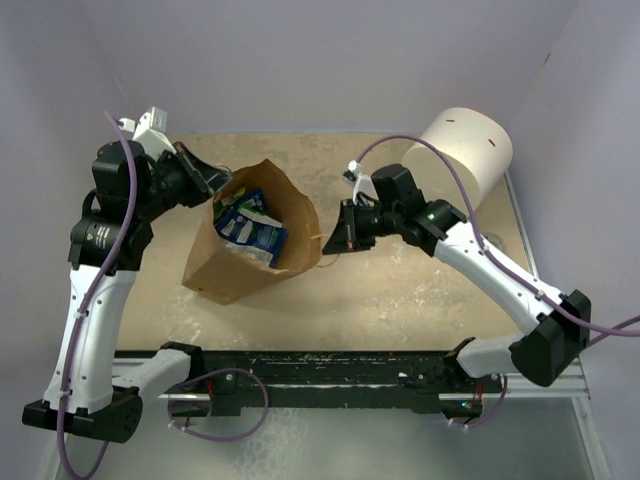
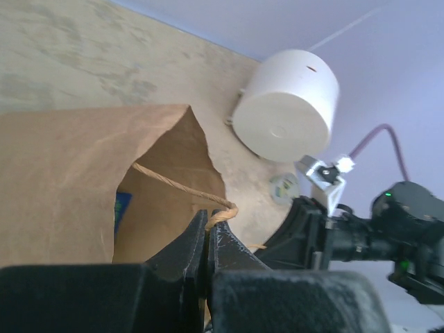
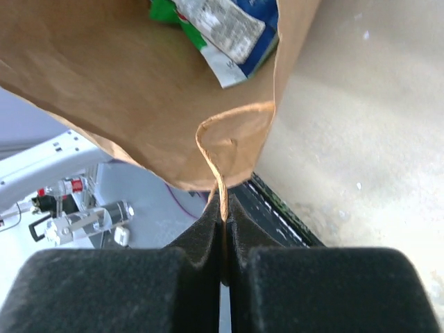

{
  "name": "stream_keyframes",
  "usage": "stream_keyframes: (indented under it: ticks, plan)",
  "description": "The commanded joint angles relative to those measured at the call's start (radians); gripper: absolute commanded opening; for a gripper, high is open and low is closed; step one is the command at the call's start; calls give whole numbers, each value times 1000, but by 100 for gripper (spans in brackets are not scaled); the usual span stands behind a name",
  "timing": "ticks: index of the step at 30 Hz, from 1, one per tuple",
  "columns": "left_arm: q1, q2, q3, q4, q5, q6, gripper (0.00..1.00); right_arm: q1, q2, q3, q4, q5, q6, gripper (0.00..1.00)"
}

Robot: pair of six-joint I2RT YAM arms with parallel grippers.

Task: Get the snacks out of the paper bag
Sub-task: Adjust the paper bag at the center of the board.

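The brown paper bag (image 1: pixel 240 262) stands with its mouth pulled wide between my two arms. Inside it lie the snacks (image 1: pixel 250 228), blue-and-white and green packets, seen too in the right wrist view as snacks (image 3: pixel 229 31) inside the paper bag (image 3: pixel 125 90). My left gripper (image 1: pixel 214 183) is at the bag's left rim; in the left wrist view this left gripper (image 2: pixel 207 225) is shut on a tan loop handle (image 2: pixel 177 184) of the paper bag (image 2: pixel 69 180). My right gripper (image 1: pixel 330 238) is at the right rim. The right gripper (image 3: pixel 223 202) is shut on the other handle (image 3: pixel 211 163).
A big white cylinder (image 1: pixel 467 150) lies at the back right of the table, behind my right arm; the white cylinder (image 2: pixel 288 107) also shows in the left wrist view. The black rail (image 1: pixel 330 372) with the arm bases runs along the near edge.
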Motion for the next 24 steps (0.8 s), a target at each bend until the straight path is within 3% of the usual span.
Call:
stream_keyframes:
  ticks: [1,4,11,14,19,24]
  plan:
    - [-1,-49,-90,206,225,-139,0,-2,-103,-106,-4,14,-46,4]
    - [-1,-52,-112,219,279,-179,0,-1,-114,-147,0,2,-54,5]
    - [-1,29,-41,32,290,-163,0,-2,-95,-67,-159,112,-194,13]
    - [-1,17,-80,110,333,-229,0,-1,-99,-45,-181,168,-220,13]
    - [-1,-48,-253,296,382,-388,0,-2,-105,-131,-69,42,-133,12]
    - [-2,-58,-251,304,428,-373,0,1,-144,-204,-12,27,-76,11]
